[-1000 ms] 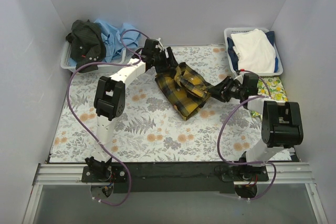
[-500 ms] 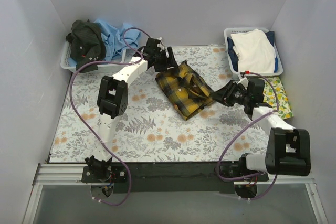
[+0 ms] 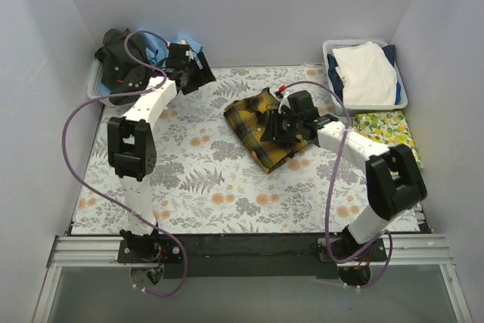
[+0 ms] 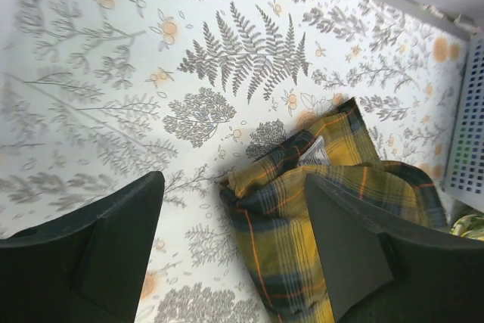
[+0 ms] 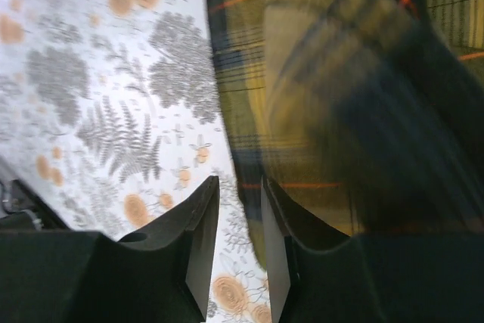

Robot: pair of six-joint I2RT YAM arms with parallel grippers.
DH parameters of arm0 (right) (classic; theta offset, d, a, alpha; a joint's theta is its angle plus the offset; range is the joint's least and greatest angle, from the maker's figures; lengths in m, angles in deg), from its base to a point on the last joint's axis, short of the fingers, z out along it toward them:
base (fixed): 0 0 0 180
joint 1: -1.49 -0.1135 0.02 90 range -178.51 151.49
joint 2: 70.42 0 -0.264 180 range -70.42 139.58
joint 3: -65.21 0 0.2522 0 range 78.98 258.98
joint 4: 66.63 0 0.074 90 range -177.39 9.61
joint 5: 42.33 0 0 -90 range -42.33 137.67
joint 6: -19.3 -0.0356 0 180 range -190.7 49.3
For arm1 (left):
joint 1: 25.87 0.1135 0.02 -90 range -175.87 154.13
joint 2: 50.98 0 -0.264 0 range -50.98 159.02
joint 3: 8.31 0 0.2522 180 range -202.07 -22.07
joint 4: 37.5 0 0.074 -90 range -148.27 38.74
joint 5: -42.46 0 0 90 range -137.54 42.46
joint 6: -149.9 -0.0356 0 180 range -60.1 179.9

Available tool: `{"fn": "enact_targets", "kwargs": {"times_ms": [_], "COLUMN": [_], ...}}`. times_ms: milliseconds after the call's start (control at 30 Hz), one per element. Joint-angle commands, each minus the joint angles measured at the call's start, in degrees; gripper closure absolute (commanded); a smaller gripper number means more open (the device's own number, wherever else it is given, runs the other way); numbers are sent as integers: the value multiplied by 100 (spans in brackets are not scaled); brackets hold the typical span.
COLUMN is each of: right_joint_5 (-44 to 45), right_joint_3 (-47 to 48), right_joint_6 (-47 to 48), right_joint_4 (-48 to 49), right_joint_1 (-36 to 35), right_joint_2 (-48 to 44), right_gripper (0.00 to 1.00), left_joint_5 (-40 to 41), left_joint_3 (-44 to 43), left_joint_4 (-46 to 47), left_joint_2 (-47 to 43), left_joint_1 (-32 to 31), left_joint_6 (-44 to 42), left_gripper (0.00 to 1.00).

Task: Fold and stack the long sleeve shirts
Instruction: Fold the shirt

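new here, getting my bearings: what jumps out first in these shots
A bunched yellow-and-black plaid shirt lies mid-table on the fern-print cover, the right gripper low over it, jaws nearly together. The left gripper hangs wide open near the back-left basket of dark and blue clothes; a white garment fills the back-right basket.

Yellow-and-black plaid shirt (image 3: pixel 261 130) with thin red lines, folded into a rumpled bundle, lies flat just right of the desk's (image 3: pixel 212 187) centre; a dark shirt (image 3: pixel 121 58) and a light blue shirt (image 3: pixel 156 52) are heaped, crumpled, at the desk's far-left corner
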Motion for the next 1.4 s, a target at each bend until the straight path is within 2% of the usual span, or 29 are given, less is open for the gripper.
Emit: {"fn": "enact_targets", "kwargs": {"times_ms": [0,133,300,400,533,767,900,1000,1167,1267,1300,1367], "right_joint_5": [870,1458,1784,1969,1392,-94,-360,-9,1413,2011,2126,2311], "right_joint_3": [875,1728,2738,2697,2127,1081,544,43,-388,-696,-775,-995], "right_joint_6": [306,333,578,850,1474,2757,2970,2601,1477,756,468,272], "right_joint_4": [-503,-758,-1469,-1681,-1647,-1734,-1972,-1823,-1559,-1489,-1497,-1497], "right_joint_1": [-244,-288,-350,-403,-525,-1043,-1378,-1369,-1247,-1106,-1071,-957], "right_joint_2": [888,1645,2550,2745,2534,1744,1260,585,-927,-1657,-1789,-2027], "right_gripper": [65,66,66,66,66,66,67,68,65,57,46,44], "left_joint_5": [308,300,317,317,282,203,132,-78,-1026,-1221,-1378,-1414], "left_joint_3": [501,872,1215,1356,1461,1646,1838,2198,3059,3605,3745,4131], "left_joint_4": [-95,-130,-201,-227,-262,-253,-289,-236,238,414,493,738], "left_joint_2": [-1036,-1536,-1880,-2047,-2188,-2355,-2460,-2636,-3075,-3233,-3364,-3497], "left_joint_1": [75,154,251,321,383,462,471,471,322,42,-56,-415], "left_joint_6": [-124,-142,-151,-159,-186,-238,-344,-440,-853,-915,-933,-985], "left_gripper": [25,24,23,23,22,21,21,20,20,21,21,21]}}
